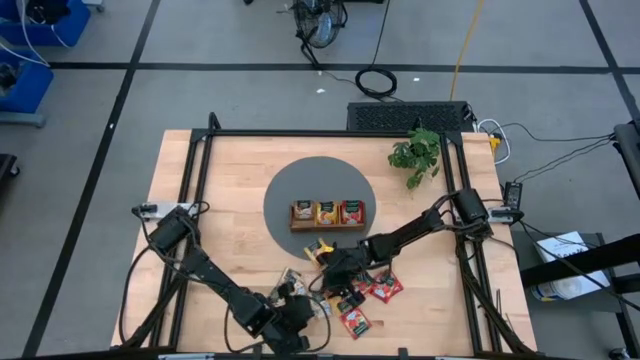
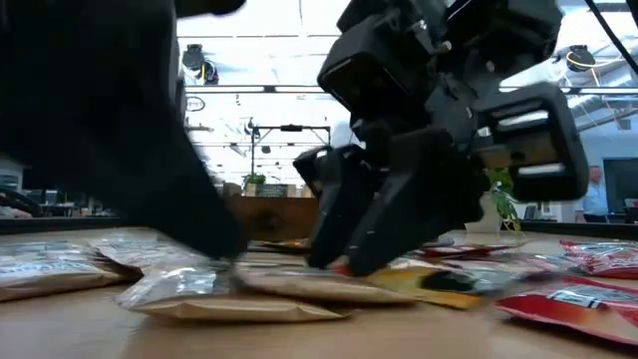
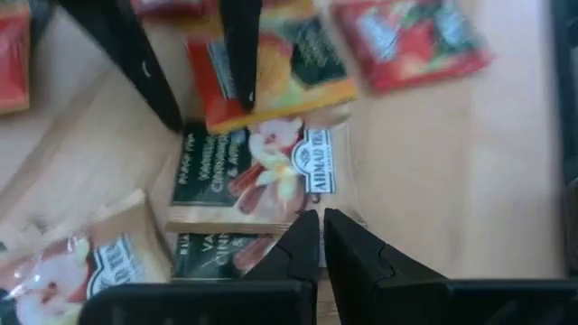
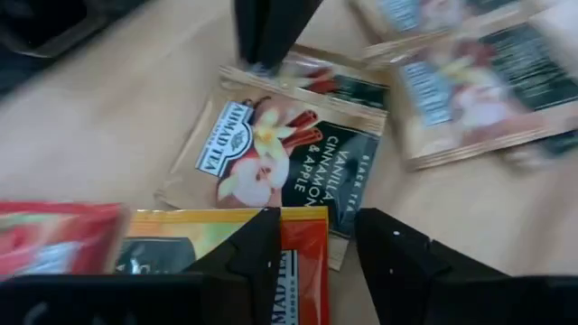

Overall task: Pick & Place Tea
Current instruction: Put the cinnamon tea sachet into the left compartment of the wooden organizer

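Loose tea sachets [image 1: 352,296] scattered just below the wooden tray [image 1: 327,214] (flat, glossy; red, orange-yellow, beige-brown w/ dark label). Vanilla cinnamon & apple sachet [image 4: 284,158] lying flat, orange-yellow sachet [image 4: 226,244] overlapping its edge. Right gripper [image 4: 312,239] low over that one, fingers apart, gripping nothing. Left gripper [image 3: 321,226] beside the pile, fingers nearly shut, empty. Tray compartments each filled w/ sachets.

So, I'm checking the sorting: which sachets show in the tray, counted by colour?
dark sachet: 1
yellow sachet: 1
red sachet: 1
Total: 3 showing on top, one per compartment of the tray; any beneath are hidden.
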